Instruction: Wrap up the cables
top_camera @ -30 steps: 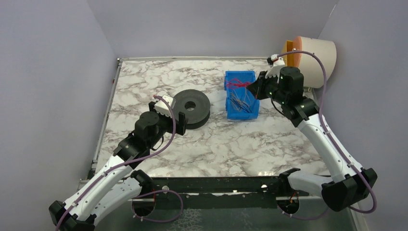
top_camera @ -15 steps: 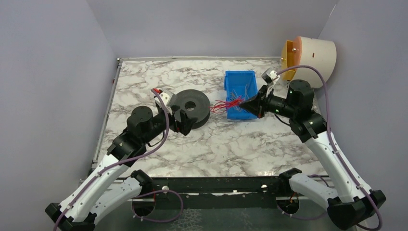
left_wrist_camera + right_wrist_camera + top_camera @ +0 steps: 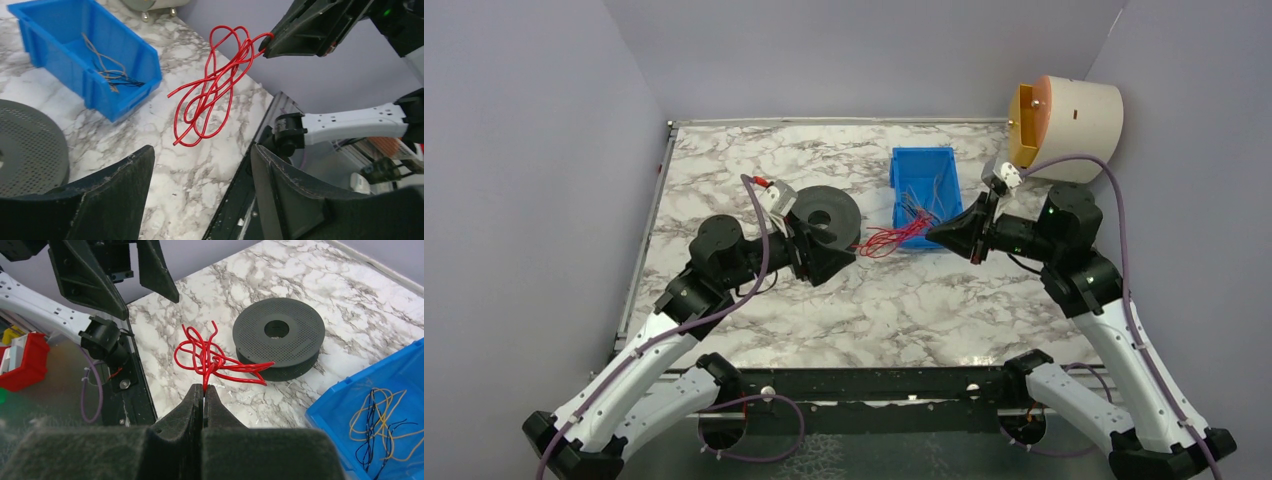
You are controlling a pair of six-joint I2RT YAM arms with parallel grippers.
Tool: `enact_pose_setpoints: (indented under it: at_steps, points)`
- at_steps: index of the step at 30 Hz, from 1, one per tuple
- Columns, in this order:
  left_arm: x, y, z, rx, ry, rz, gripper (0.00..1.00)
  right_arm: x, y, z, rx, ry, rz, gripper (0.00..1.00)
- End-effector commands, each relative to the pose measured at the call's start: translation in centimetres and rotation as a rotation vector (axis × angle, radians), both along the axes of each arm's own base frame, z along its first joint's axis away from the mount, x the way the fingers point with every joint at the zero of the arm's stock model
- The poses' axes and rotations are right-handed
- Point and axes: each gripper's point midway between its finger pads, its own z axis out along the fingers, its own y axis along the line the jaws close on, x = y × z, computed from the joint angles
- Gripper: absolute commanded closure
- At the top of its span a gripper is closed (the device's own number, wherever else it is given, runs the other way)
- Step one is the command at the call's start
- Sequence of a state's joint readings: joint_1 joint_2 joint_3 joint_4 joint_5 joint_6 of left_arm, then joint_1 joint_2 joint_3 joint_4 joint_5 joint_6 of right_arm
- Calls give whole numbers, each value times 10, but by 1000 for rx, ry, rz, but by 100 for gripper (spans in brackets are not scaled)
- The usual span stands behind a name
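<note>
My right gripper [image 3: 931, 233] is shut on a tangled red cable [image 3: 889, 238] and holds it in the air between the blue bin [image 3: 921, 170] and the black spool [image 3: 826, 214]. The cable also shows in the right wrist view [image 3: 212, 361] and the left wrist view [image 3: 212, 87]. My left gripper [image 3: 844, 257] is open and empty, in front of the spool and facing the cable from the left, apart from it. Thin yellow-orange and dark cables [image 3: 377, 422] lie in the bin; they also show in the left wrist view [image 3: 107, 70].
A tan cylinder on an orange mount [image 3: 1069, 113] stands at the back right corner. Grey walls close in the left, back and right. A black rail [image 3: 874, 385] runs along the table's near edge.
My right gripper lifted the red cable out of the bin and carried it left and toward me. My left gripper swung right, from beside the spool to in front of it.
</note>
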State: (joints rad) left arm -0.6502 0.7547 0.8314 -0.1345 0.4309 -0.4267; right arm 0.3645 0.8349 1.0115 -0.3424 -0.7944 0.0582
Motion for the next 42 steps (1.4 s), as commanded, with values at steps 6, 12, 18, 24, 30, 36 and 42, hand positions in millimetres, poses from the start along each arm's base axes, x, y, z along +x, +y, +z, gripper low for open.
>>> enact_pose_setpoints:
  at_steps: [6, 12, 18, 24, 30, 36, 42]
  points:
    - [-21, -19, 9, -95, 65, -160, 36, -32, 0, 10, 29, -40, 103, 99]
    - [-23, -25, 17, -144, 78, -198, 42, -49, 1, 12, 38, -59, 170, 99]
    - [-28, -32, 21, -168, 88, -261, 46, -64, 3, 13, 55, -76, 256, 99]
    - [-34, -38, 13, -153, 105, -329, 48, -73, 7, 17, 74, -74, 327, 99]
    - [-43, -40, 8, -148, 113, -395, 54, -77, 8, 21, 86, -70, 359, 99]
    - [-52, -40, 10, -158, 110, -454, 57, -80, 9, 22, 98, -57, 380, 99]
    - [-59, -41, 7, -152, 113, -505, 57, -79, 10, 24, 105, -56, 387, 99]
